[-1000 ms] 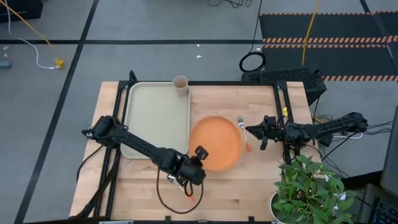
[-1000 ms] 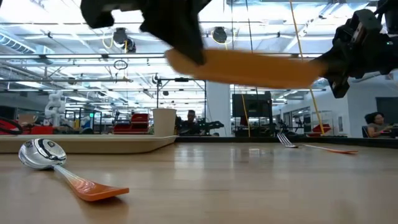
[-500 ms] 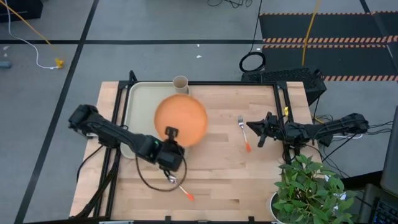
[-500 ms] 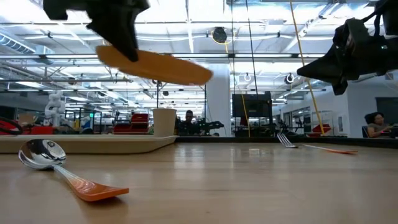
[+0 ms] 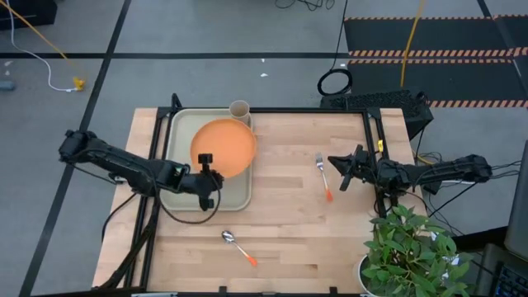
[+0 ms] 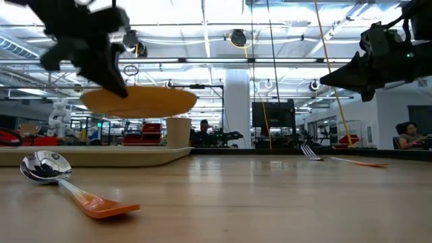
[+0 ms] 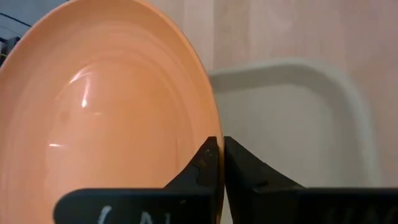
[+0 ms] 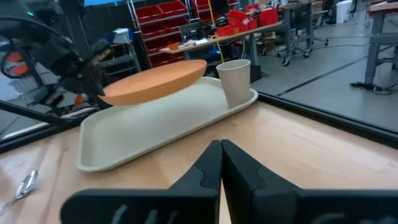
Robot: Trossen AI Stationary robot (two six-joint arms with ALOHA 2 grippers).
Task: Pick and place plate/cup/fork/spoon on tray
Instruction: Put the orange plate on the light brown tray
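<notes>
The left gripper (image 5: 206, 167), pinching the orange plate (image 5: 223, 147) by its rim above the tray (image 5: 183, 194), should lower it level before letting go.

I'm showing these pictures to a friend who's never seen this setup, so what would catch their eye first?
Probably the orange plate, held in the air above the pale tray at the table's left by the left gripper, its fingers shut on the plate's rim. Next, the spoon lying large in the low view's foreground, alone on the wood at the table's front. The right gripper hovers shut by the fork on the right.
</notes>
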